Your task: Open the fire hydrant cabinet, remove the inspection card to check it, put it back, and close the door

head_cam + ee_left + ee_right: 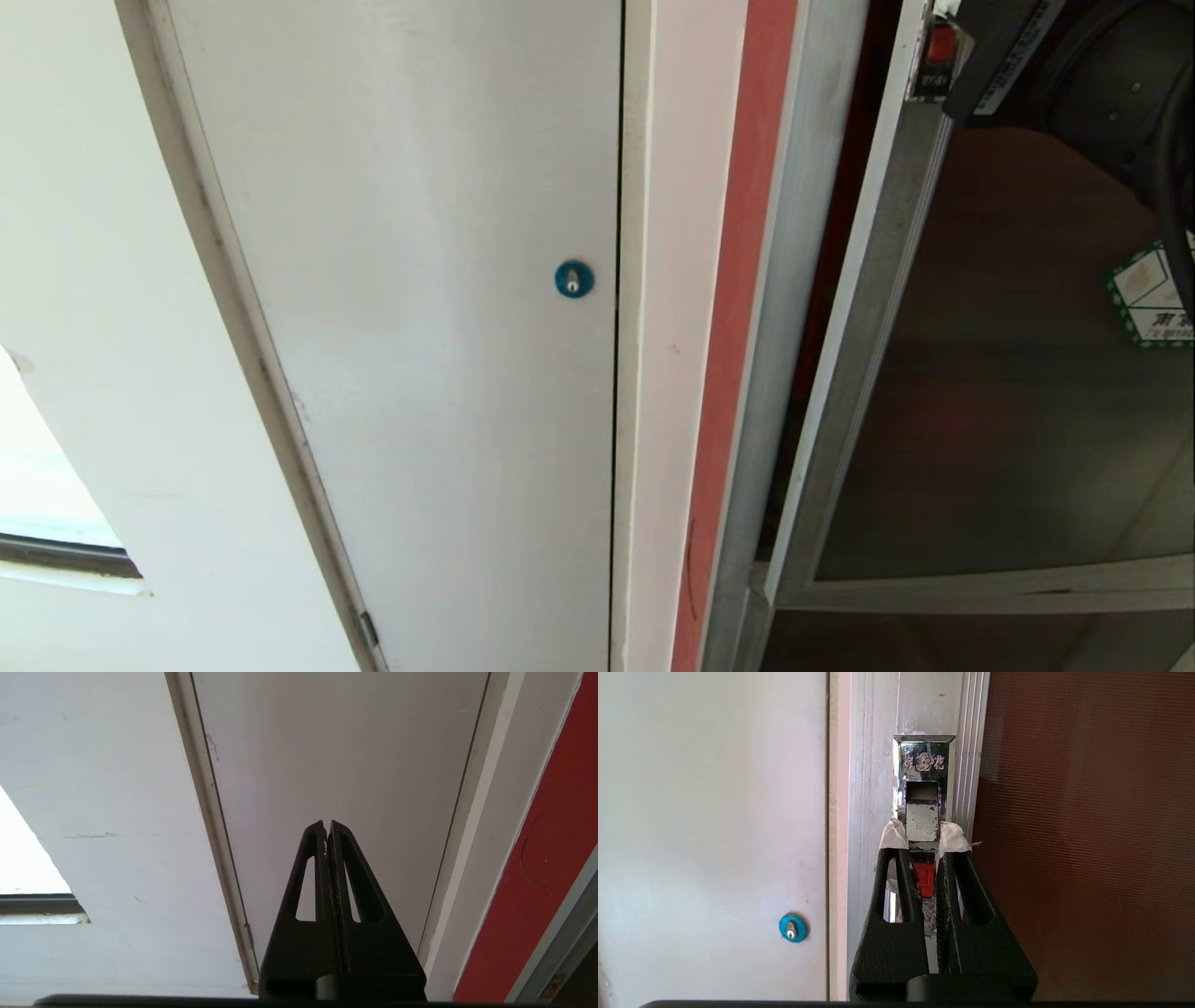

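Observation:
The fire hydrant cabinet's silver frame (794, 280) stands right of a red wall strip. The door (1008, 373), dark glass in an aluminium frame, carries a green-bordered sticker (1153, 294) and stands slightly ajar, with a dark gap beside the cabinet frame. My right gripper (923, 836) is partly open in front of the door's metal latch (923, 812), its white-padded fingertips (955, 835) on either side, and the red tab (924, 879) lies between the fingers. My left gripper (327, 823) is shut and empty, pointing at the white door. The inspection card is out of view.
A plain white door (420, 327) with a blue round lock (573, 278) fills the left and middle. White wall lies further left, with a window corner (47, 504) low down. My right arm's black body (1102, 84) reaches in at the top right.

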`<state>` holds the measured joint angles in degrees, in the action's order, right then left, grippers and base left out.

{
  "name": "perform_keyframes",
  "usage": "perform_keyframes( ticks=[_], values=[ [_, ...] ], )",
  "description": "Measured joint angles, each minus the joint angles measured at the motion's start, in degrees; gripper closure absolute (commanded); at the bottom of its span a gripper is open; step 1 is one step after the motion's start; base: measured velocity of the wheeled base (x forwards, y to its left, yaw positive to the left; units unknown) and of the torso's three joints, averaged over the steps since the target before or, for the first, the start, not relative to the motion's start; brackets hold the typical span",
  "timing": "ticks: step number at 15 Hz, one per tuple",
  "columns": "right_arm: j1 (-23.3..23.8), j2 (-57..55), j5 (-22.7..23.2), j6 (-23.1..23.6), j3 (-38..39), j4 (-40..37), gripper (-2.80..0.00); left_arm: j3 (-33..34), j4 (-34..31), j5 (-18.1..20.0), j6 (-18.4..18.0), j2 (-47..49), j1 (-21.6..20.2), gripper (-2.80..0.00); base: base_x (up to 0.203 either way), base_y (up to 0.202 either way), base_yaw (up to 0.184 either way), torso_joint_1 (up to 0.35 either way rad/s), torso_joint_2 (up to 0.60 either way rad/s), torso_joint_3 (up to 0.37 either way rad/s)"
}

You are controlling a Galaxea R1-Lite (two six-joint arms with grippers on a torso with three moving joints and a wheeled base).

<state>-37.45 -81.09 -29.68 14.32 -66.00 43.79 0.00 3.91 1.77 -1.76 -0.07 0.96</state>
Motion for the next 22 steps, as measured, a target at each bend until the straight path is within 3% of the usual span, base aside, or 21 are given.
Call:
perform_keyframes(
  ticks=[1,2,11,18,19,22],
  values=[
    [0.0,0.1,0.0,0.0,0.3,0.0,0.00,0.0,0.0,0.0,0.0,0.0,0.0,0.00,0.000,0.000,0.000,0.000,0.00,0.000],
    [0.0,0.2,0.0,0.0,0.6,-0.1,-2.80,0.0,0.0,0.0,0.0,0.0,0.0,0.00,0.000,0.000,0.000,0.000,0.00,0.000],
    [0.0,1.7,-0.4,0.1,1.2,-1.6,-2.80,0.0,0.0,0.0,0.0,0.0,0.0,0.00,0.000,0.000,0.000,0.000,0.00,0.000],
    [-0.1,6.0,2.0,0.0,9.0,-1.8,-2.80,0.0,0.0,0.0,0.0,0.0,0.0,0.00,0.000,0.000,0.000,0.000,0.00,0.000],
    [0.0,6.8,2.0,0.0,9.9,-1.9,0.00,0.0,0.0,0.0,0.0,0.0,0.0,0.00,0.000,0.000,0.000,0.000,0.00,0.000],
    [0.0,9.3,2.0,0.0,12.3,-1.9,0.00,0.0,0.0,0.0,0.0,0.0,0.0,0.00,0.000,0.000,0.000,0.000,0.00,0.000]
  ],
)
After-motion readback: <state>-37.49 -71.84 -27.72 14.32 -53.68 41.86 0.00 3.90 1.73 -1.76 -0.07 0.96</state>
